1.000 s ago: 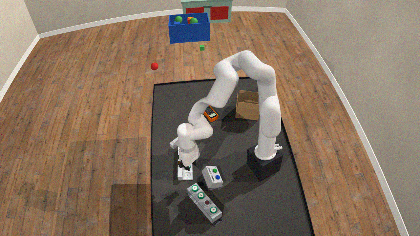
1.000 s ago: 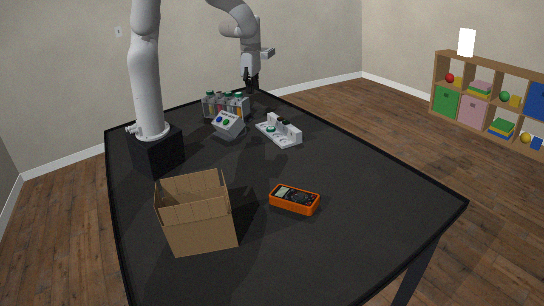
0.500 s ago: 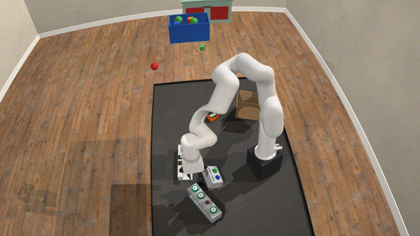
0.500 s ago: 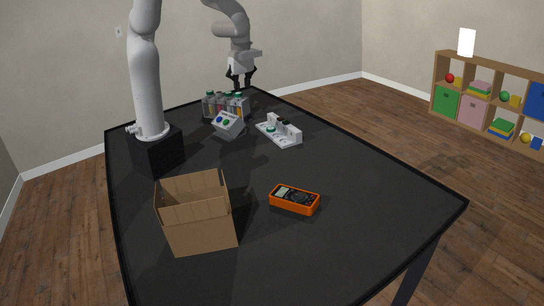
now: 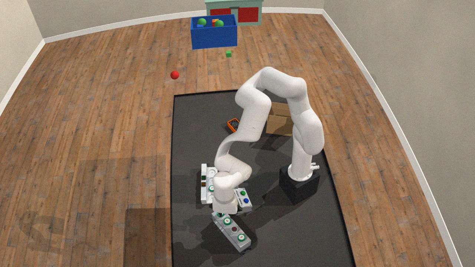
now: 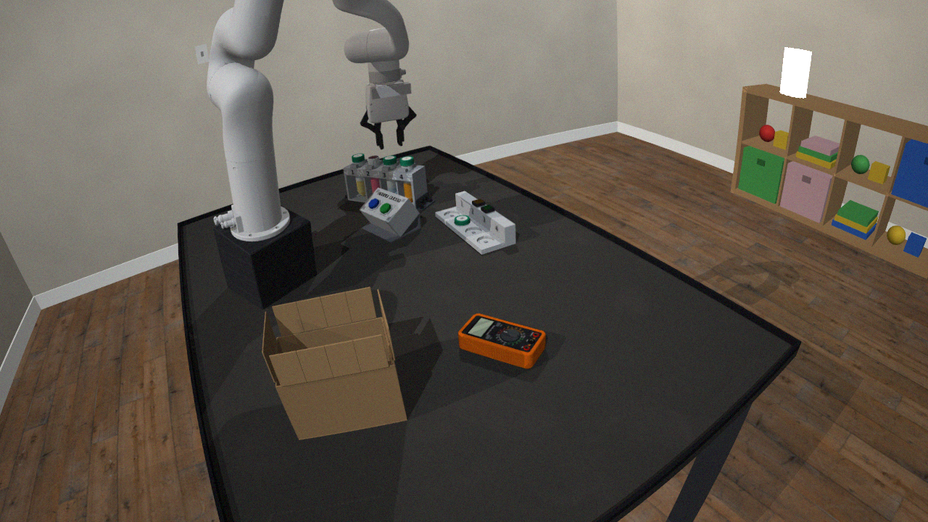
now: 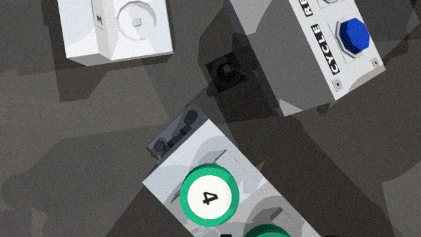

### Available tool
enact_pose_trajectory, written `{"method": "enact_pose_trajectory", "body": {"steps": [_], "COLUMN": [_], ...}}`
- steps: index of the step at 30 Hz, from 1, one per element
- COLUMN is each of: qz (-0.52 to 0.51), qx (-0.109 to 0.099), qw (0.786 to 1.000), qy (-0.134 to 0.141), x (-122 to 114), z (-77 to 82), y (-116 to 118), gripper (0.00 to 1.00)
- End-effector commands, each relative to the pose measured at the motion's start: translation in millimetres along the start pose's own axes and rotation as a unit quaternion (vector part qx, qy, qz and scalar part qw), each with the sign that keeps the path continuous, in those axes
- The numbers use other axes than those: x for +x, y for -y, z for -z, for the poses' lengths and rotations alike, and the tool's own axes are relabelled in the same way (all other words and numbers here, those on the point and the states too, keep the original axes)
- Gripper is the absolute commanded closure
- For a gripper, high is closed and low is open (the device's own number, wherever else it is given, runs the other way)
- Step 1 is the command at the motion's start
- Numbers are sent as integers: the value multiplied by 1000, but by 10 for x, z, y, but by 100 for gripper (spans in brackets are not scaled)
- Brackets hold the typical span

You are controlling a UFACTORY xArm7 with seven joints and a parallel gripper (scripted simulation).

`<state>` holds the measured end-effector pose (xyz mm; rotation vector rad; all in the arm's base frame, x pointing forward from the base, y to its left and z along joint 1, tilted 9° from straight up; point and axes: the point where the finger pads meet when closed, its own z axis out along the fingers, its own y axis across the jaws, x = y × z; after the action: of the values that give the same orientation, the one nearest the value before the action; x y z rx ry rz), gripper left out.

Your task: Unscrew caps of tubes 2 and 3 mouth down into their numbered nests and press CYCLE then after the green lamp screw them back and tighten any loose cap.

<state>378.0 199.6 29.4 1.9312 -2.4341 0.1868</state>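
Observation:
My gripper (image 6: 388, 137) is open and empty. It hangs well above the tube rack (image 6: 415, 178) (image 5: 247, 245) (image 7: 164, 182), over the tube 3 and tube 4 end. Tube 2 (image 6: 373, 159) (image 5: 234, 228) stands uncapped. Green caps sit on tube 1 (image 6: 357, 157) (image 5: 241, 237), tube 3 (image 6: 389, 159) (image 5: 227, 221) (image 7: 266, 231) and tube 4 (image 6: 407, 160) (image 7: 209, 198). Cap 2 (image 6: 462, 220) (image 5: 211, 188) lies flat in its nest on the cap tray (image 6: 502, 236) (image 5: 203, 195) (image 7: 79, 33). Both tray lamps look dark. The fingers are out of the wrist view.
The key housing (image 6: 399, 220) (image 7: 296, 66) stands between rack and tray, with the blue CYCLE key (image 6: 373, 203) (image 5: 246, 200) (image 7: 353, 34) and green READY key (image 6: 385, 207) (image 5: 242, 192), both unlit. A cardboard box (image 6: 337, 383) and an orange multimeter (image 6: 502, 337) lie nearer the front.

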Motion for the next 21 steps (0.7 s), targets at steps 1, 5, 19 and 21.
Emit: {"method": "enact_pose_trajectory", "body": {"steps": [1, 5, 19, 21], "qz": [-7, -7, -7, -7], "qx": [7, 7, 7, 7], "qw": [1000, 1000, 1000, 1000], "qy": [-11, -11, -11, -11], "x": [-148, -148, -142, -141], "z": [1, 1, -299, -354], "y": [-36, -36, -32, -31], "gripper": [54, 54, 54, 54]}}
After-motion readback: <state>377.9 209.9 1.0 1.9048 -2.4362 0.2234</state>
